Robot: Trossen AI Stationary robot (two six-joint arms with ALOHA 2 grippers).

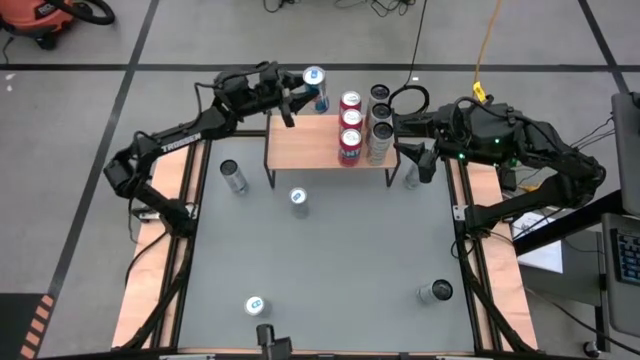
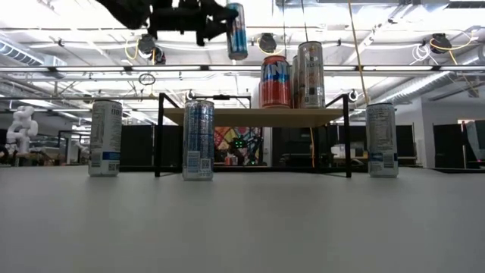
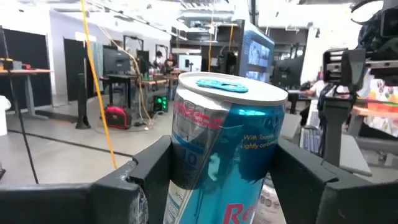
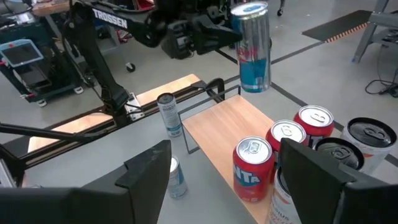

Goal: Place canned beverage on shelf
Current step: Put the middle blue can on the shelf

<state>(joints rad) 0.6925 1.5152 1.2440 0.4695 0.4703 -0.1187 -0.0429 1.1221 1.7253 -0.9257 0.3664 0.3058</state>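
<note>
My left gripper [image 1: 300, 95] is shut on a blue and silver can [image 1: 315, 88], held high in the air just past the far left corner of the shelf [image 1: 310, 148]. The shelf is a low rack with a light wooden top on thin black legs. On its right part stand three red cans [image 1: 350, 122] and three silver cans [image 1: 380, 115]. My right gripper [image 1: 415, 160] hovers open by the shelf's right end, with nothing between its fingers [image 4: 146, 174]. My left gripper pinches the can's round side wall [image 3: 186, 155] between its two fingers, one on each side. The fingers [image 4: 217, 34] come roughly level from the table's left side, across the can. The can [image 2: 236, 30] hangs nearly upright, top up, clear above the shelf.
Several more cans stand on the grey table: two in front of the shelf's left part [image 1: 233, 177] [image 1: 298, 200], one by the shelf's right legs [image 1: 412, 178], two near the front edge [image 1: 256, 306] [image 1: 436, 292]. Wooden side boards with black rails [image 1: 160, 250] edge the table.
</note>
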